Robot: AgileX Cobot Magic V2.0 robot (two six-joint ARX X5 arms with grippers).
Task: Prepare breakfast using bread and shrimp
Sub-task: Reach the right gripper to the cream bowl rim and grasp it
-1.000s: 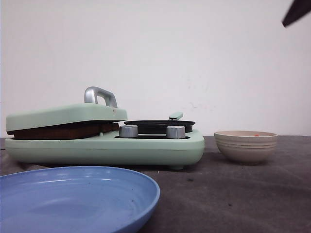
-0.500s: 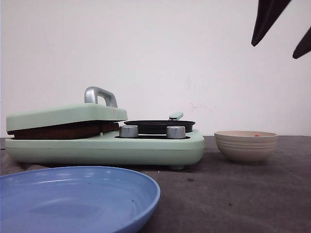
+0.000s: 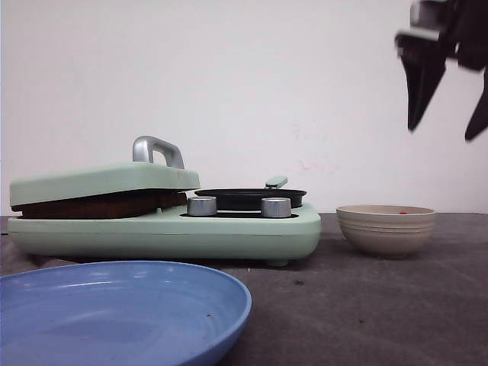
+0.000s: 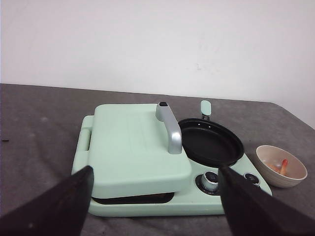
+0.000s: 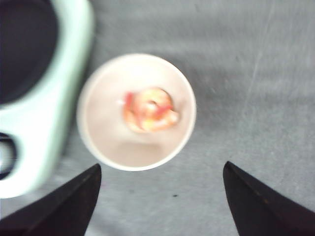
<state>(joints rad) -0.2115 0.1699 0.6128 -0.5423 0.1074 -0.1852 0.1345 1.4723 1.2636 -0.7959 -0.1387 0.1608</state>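
Observation:
The shrimp is a curled orange-red piece lying in a beige bowl. It also shows in the left wrist view, and as a red speck at the bowl's rim in the front view. My right gripper hangs open and empty high above the bowl; in its own view the gripper has its fingers spread wide. My left gripper is open and empty, facing the mint-green breakfast maker. The bread is hidden; the maker's lid is down.
The breakfast maker has a silver lid handle, two knobs and a black round pan on its right side. A blue plate lies at the front left. The table is dark grey, with a white wall behind.
My right gripper has come down into the front view from the upper right corner and now hangs lower, above the bowl. Nothing else has moved.

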